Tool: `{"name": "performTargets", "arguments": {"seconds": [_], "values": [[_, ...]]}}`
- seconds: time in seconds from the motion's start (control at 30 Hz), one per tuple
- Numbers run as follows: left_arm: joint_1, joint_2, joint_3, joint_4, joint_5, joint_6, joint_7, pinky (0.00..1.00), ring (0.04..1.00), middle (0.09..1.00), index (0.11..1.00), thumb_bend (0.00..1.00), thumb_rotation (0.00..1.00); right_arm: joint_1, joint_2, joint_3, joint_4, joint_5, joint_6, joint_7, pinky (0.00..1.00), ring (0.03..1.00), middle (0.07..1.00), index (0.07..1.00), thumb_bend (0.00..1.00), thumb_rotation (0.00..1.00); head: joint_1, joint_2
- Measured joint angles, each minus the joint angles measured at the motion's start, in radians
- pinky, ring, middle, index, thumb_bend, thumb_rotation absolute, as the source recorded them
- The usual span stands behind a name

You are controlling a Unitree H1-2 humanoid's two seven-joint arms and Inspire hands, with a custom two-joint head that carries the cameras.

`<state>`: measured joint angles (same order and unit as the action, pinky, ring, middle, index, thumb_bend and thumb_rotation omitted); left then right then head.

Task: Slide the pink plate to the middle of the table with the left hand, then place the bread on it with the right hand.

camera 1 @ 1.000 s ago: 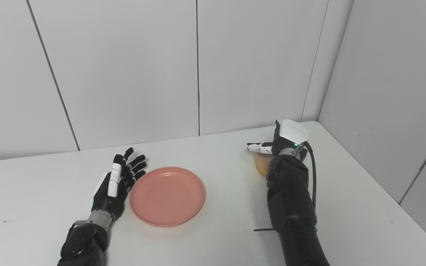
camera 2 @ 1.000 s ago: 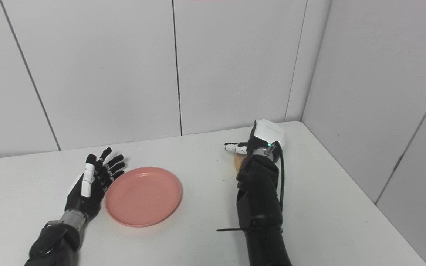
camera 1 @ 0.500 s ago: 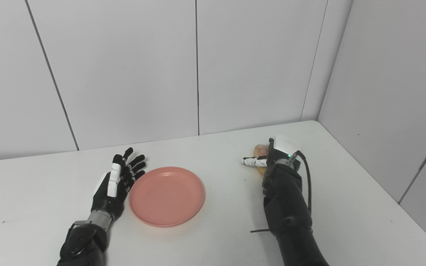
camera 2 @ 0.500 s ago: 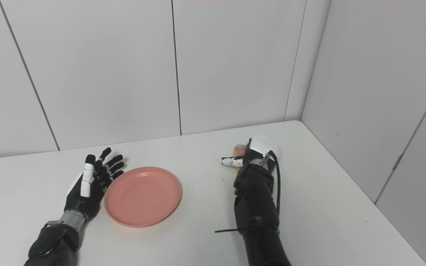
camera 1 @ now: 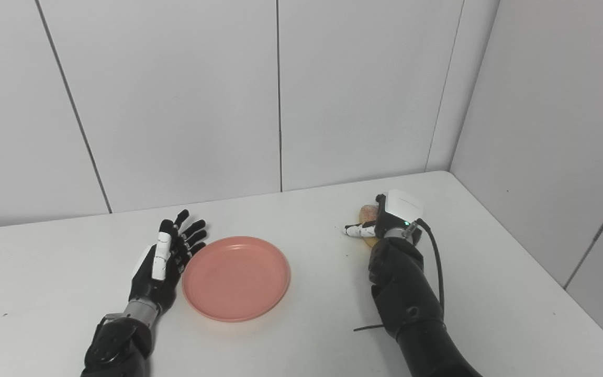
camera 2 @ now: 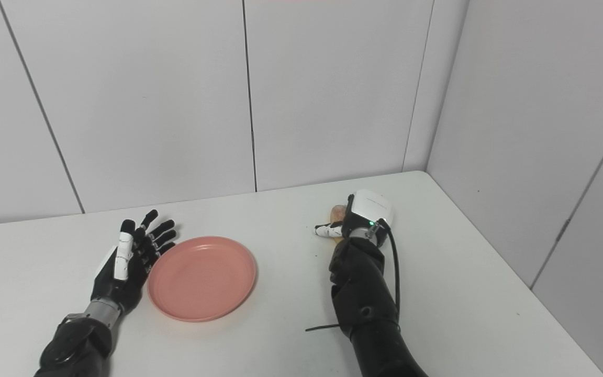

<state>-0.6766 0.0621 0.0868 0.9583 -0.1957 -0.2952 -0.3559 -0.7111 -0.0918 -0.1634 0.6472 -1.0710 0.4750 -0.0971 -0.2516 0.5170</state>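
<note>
From my remote station I see the pink plate (camera 1: 236,277) lying flat on the white table (camera 1: 301,340), and I take that plate as my landmark for everything else.

Just left of the plate, my left hand (camera 1: 163,264) stands on its edge with the palm turned toward the rim, its fingers (camera 1: 192,236) spread and stretched forward, gripping nothing. The fingertips reach past the plate's far-left rim; whether the hand touches the rim or stands a sliver off it I cannot tell from either eye.

Well to the right of the plate and a little farther back, my right hand (camera 2: 359,220) sits low on the table over the bread (camera 2: 337,212). Only a tan, rounded slice of the bread peeks out at the far-left side of the hand, with a second sliver showing under the thumb (camera 1: 356,229). The thumb points left, toward the plate, along the near side of the bread. The other fingers lie hidden behind the white back of the hand, so I cannot say whether they have closed on the bread or merely cover it. The bread rests on the table, apart from the plate, with bare tabletop between the two.

A black cable (camera 1: 434,256) loops from the right wrist along the forearm.
</note>
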Motion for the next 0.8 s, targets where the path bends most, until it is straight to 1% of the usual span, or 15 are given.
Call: {"name": "performTargets", "arguments": {"seconds": [0.03,0.07,0.17,0.23,0.33,0.37,0.43,0.47,0.57,0.63,0.67,0.7,0.73,0.8], "values": [[0.000,0.000,-0.001,0.000,0.000,0.000,0.000,0.90,0.903,0.891,0.971,0.95,0.97,0.001,-0.007,0.017,0.005,0.022,0.000,-0.020,0.20,0.289,0.424,0.523,0.54,0.01,0.000,0.000],[0.000,0.000,-0.002,0.000,0.000,0.000,0.000,0.90,0.903,0.891,0.971,0.95,0.97,0.002,-0.012,0.032,0.009,0.043,0.000,-0.033,0.21,0.293,0.413,0.520,0.53,0.00,0.002,0.000],[0.000,0.000,-0.002,0.002,0.000,0.000,0.000,0.90,0.903,0.891,0.970,0.95,0.97,0.000,-0.023,0.071,0.012,0.069,0.000,-0.044,0.21,0.300,0.465,0.496,0.53,0.00,0.000,0.000],[-0.001,0.000,-0.002,0.003,0.000,0.000,0.000,0.90,0.902,0.891,0.970,0.96,0.97,-0.003,-0.031,0.081,0.014,0.069,0.000,-0.032,0.21,0.299,0.470,0.494,0.53,0.00,0.000,0.000],[-0.001,0.000,-0.002,0.004,0.000,0.000,0.001,0.89,0.900,0.890,0.972,0.96,0.97,-0.008,-0.043,0.082,0.015,0.060,0.000,0.013,0.22,0.299,0.473,0.493,0.53,0.00,0.000,0.000],[-0.001,0.000,-0.002,0.004,0.000,-0.001,0.002,0.89,0.899,0.888,0.971,0.96,0.96,-0.012,-0.045,0.081,0.015,0.054,0.000,0.027,0.21,0.295,0.472,0.641,0.55,0.00,0.002,0.002],[-0.001,0.000,-0.002,0.004,0.001,-0.001,0.003,0.89,0.897,0.886,0.971,0.97,0.96,-0.015,-0.045,0.077,0.010,0.035,0.000,0.055,0.21,0.297,0.472,0.716,0.56,0.00,0.002,0.002],[-0.001,-0.001,-0.002,0.004,0.000,-0.001,0.005,0.89,0.896,0.884,0.968,0.97,0.95,-0.015,-0.045,0.075,0.006,0.030,0.000,0.063,0.21,0.294,0.472,0.739,0.57,0.00,0.003,0.002],[-0.002,-0.001,-0.002,0.004,0.000,0.000,0.008,0.89,0.896,0.885,0.968,0.96,0.95,-0.014,-0.044,0.071,-0.001,0.016,0.000,0.084,0.22,0.308,0.472,0.719,0.57,0.00,0.003,0.002],[-0.002,-0.001,-0.002,0.003,0.000,0.000,0.008,0.89,0.896,0.886,0.969,0.96,0.95,-0.013,-0.042,0.065,-0.008,0.005,0.000,0.091,0.21,0.294,0.471,0.703,0.57,0.00,0.006,0.000],[-0.002,-0.002,-0.002,0.002,0.000,0.000,0.008,0.89,0.896,0.887,0.969,0.96,0.95,-0.010,-0.041,0.065,-0.017,0.005,0.000,0.096,0.21,0.293,0.472,0.651,0.57,0.00,0.009,0.002],[-0.002,-0.002,-0.002,0.001,0.000,0.000,0.008,0.89,0.895,0.886,0.970,0.97,0.95,-0.005,-0.040,0.067,-0.031,0.008,0.000,0.099,0.21,0.301,0.473,0.571,0.55,0.00,0.014,0.003],[-0.001,-0.002,-0.002,0.001,0.000,0.001,0.009,0.89,0.894,0.886,0.973,0.96,0.95,0.004,-0.041,0.075,-0.044,0.013,0.000,0.100,0.22,0.325,0.432,0.529,0.53,0.00,0.018,0.003],[-0.001,-0.003,-0.002,0.000,0.000,0.001,0.011,0.89,0.895,0.887,0.974,0.96,0.95,0.032,-0.049,0.117,-0.098,0.044,0.001,0.101,0.24,0.345,0.418,0.517,0.53,0.00,0.018,0.003]]}}
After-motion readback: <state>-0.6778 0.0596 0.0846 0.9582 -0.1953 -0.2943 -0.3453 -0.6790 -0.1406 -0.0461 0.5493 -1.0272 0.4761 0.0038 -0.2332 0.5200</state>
